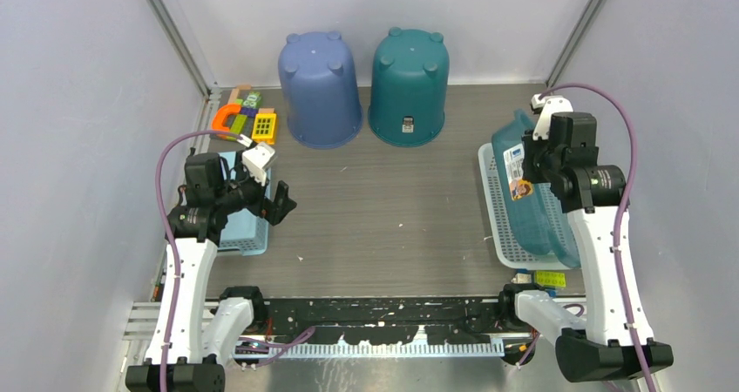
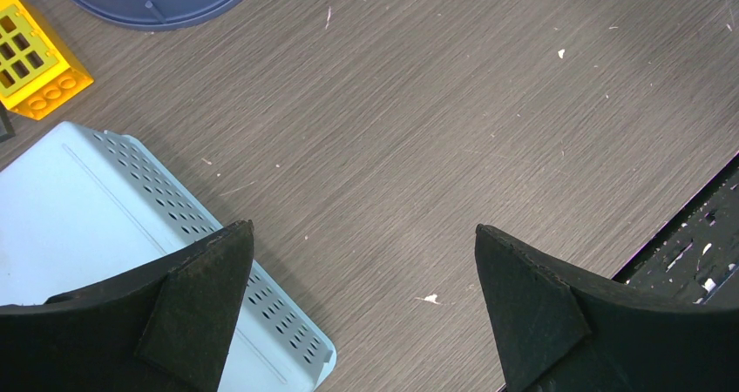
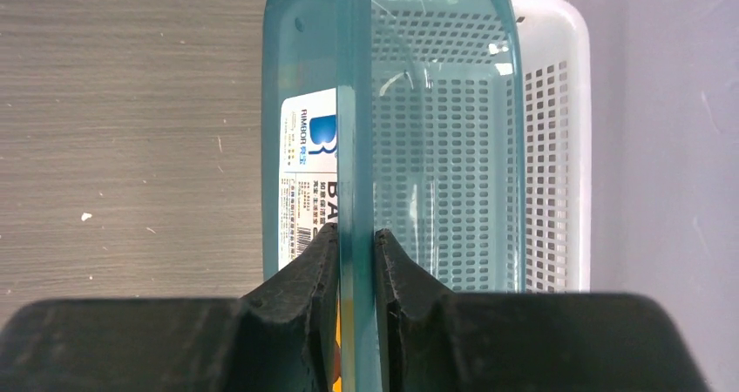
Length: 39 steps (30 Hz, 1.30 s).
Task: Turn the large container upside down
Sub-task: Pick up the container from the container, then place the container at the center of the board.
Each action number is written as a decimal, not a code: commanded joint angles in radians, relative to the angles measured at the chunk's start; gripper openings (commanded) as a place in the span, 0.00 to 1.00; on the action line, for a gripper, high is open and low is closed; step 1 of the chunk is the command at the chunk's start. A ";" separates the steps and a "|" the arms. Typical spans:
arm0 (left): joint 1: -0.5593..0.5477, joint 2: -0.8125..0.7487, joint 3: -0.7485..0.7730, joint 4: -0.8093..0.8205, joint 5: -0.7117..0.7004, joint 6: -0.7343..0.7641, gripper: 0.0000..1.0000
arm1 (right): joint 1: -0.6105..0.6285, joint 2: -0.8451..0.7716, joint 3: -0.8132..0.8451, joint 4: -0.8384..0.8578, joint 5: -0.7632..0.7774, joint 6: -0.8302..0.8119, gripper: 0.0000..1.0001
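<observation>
The large container is a translucent teal tub with a white label, held up above a white perforated basket at the table's right side. In the top view it leans somewhat. My right gripper is shut on the tub's left wall. In the right wrist view the gripper has one finger outside by the label and one inside the large container. My left gripper hovers open over the left part of the table. Nothing is between its fingers, and bare table shows under the gripper.
A blue bucket and a teal bucket stand upside down at the back. A light blue basket lies under the left arm and also shows as a basket beside the left finger. Toy blocks are at the back left.
</observation>
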State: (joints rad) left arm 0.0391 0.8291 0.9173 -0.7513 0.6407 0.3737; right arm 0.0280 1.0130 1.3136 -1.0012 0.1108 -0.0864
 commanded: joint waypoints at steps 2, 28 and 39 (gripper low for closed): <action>-0.002 -0.007 0.000 0.042 0.022 0.000 1.00 | 0.000 -0.024 0.094 0.026 0.012 0.009 0.01; -0.003 0.001 -0.007 0.051 0.008 -0.003 1.00 | 0.419 0.309 0.623 -0.161 -0.277 -0.086 0.01; -0.002 0.002 -0.011 0.048 -0.009 0.000 1.00 | 0.703 0.464 0.546 -0.116 -0.358 -0.220 0.01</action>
State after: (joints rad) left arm 0.0391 0.8349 0.9062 -0.7372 0.6292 0.3737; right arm 0.6716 1.4914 1.9411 -1.1969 -0.1974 -0.2314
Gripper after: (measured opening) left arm 0.996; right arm 0.220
